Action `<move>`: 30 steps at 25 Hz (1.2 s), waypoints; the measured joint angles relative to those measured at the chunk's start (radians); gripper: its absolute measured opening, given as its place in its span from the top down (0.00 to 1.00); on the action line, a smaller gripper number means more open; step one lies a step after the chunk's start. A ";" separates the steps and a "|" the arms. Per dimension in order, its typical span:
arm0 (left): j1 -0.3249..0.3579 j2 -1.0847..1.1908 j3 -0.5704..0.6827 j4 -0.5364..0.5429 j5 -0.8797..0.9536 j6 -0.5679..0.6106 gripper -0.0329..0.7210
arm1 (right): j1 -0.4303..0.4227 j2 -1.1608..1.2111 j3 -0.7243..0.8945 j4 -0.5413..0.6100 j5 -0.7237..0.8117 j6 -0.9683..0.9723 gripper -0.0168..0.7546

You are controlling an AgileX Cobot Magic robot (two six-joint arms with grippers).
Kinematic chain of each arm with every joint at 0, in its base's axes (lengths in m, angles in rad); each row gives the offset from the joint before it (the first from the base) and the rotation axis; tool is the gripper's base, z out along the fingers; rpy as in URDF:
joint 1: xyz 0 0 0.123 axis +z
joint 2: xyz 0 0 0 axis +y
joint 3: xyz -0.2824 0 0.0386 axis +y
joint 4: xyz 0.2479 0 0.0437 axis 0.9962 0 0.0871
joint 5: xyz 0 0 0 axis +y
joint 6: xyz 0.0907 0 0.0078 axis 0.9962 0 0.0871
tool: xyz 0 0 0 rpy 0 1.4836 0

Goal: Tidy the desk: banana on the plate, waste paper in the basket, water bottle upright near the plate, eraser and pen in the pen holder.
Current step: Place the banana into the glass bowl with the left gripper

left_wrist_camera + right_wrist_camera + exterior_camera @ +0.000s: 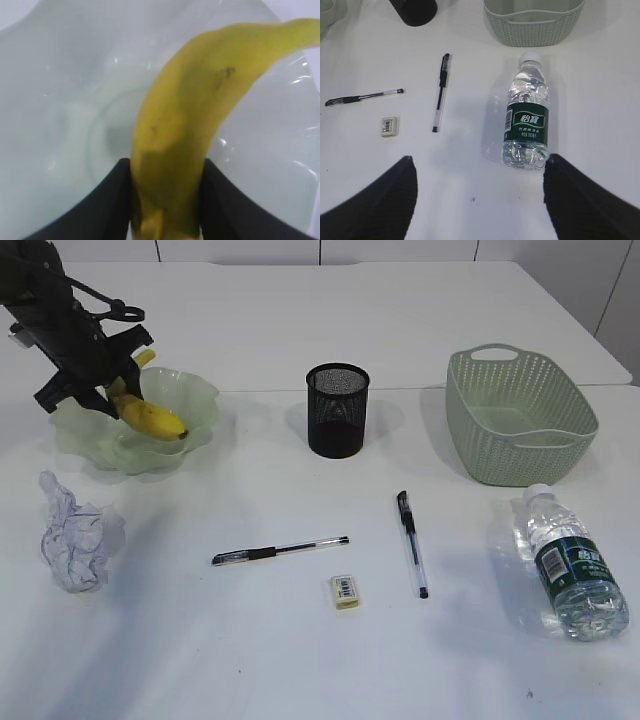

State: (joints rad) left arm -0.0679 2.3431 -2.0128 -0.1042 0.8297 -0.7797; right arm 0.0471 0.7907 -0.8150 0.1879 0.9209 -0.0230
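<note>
1. Nearest on the counter [300,660]: eraser [345,591] lying loose, not yet in the pen holder; water bottle [571,565] on its side at the right, well apart from the plate, not yet stood upright.
2. Just beyond: two pens, one pen [280,551] lying crosswise left of the eraser, the second pen [411,542] pointing away beside it; both outside the holder. Waste paper [72,533] crumpled at the left edge, far from the basket.
3. Above the bottle: right claw [480,200] spread wide, holding nothing, hovering near the bottle's base.
4. Further back: pen holder [337,410] standing empty as far as can be seen; basket [520,415] at the right, empty inside.
5. Farthest left: banana [150,418] over the plate [190,390], lower end seemingly resting in the bowl, middle gripped between the pads of the left claw [167,200]. Judged as first step nearly done, release pending; five items left.
</note>
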 joint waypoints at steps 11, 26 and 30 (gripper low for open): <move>0.000 0.000 0.000 -0.002 0.036 0.000 0.51 | 0.000 0.000 0.000 0.000 0.000 -0.004 0.22; 0.000 -0.122 0.000 0.001 0.113 0.078 0.51 | 0.000 0.000 0.000 0.000 0.000 -0.009 0.22; 0.000 -0.198 0.000 0.041 0.186 0.177 0.51 | 0.000 0.000 0.000 0.012 0.000 -0.009 0.22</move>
State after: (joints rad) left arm -0.0679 2.1453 -2.0128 -0.0627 1.0157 -0.6028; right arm 0.0471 0.7907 -0.8150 0.2000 0.9209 -0.0321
